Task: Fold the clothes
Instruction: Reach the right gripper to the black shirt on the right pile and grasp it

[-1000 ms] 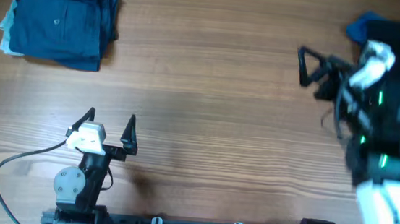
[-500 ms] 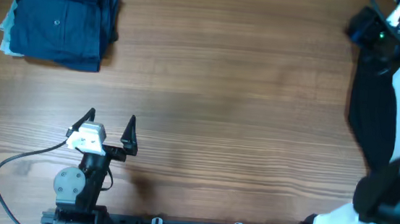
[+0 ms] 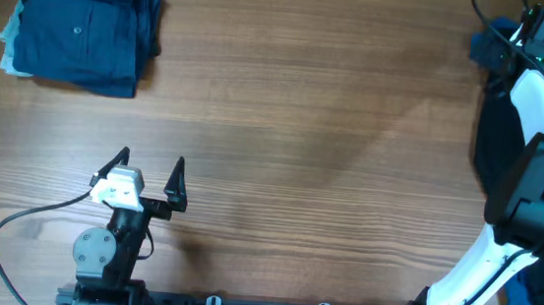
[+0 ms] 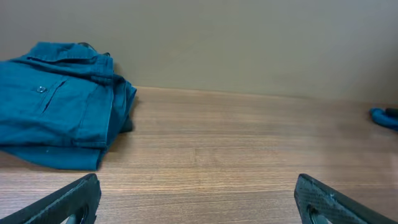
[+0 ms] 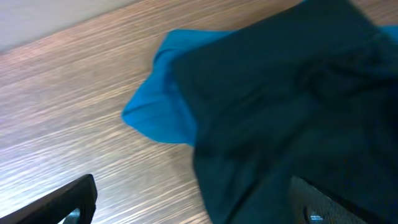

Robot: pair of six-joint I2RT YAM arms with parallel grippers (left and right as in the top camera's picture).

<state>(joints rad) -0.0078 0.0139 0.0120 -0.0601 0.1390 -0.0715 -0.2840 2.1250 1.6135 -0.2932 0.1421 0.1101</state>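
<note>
- Clothes pile (image 3: 490, 142) waiting to be folded lies along the right edge of the worktop (image 3: 306, 106), reaching the far right corner. A dark garment (image 5: 292, 93) is on top, and a bright blue cloth (image 5: 165, 106) pokes out from under it.
- Over that corner hangs the right gripper (image 5: 193, 186), jaws spread wide with nothing between them. Whether the fingertips touch the fabric cannot be told.
- Closing where the two layers overlap would probably pinch both, so the dark garment and the bright blue cloth would come away as one tangle.
- Biting mid-panel rather than at a hem or corner would likely lift a bunch that will not spread flat.
- Because the heap sits right at the right edge, any pull with an outward drift could slide it off the worktop.
- The right arm stretches over the same heap, so loose folds could catch on it when it draws back.
- The left gripper (image 3: 150, 157) rests open and empty by the near edge on the left, well apart from the heap. A one-handed drag toward the middle may therefore crumple the cloth.
- The folded stack (image 3: 80, 27) lies at the far left corner, and only a long overshoot would disturb it.
</note>
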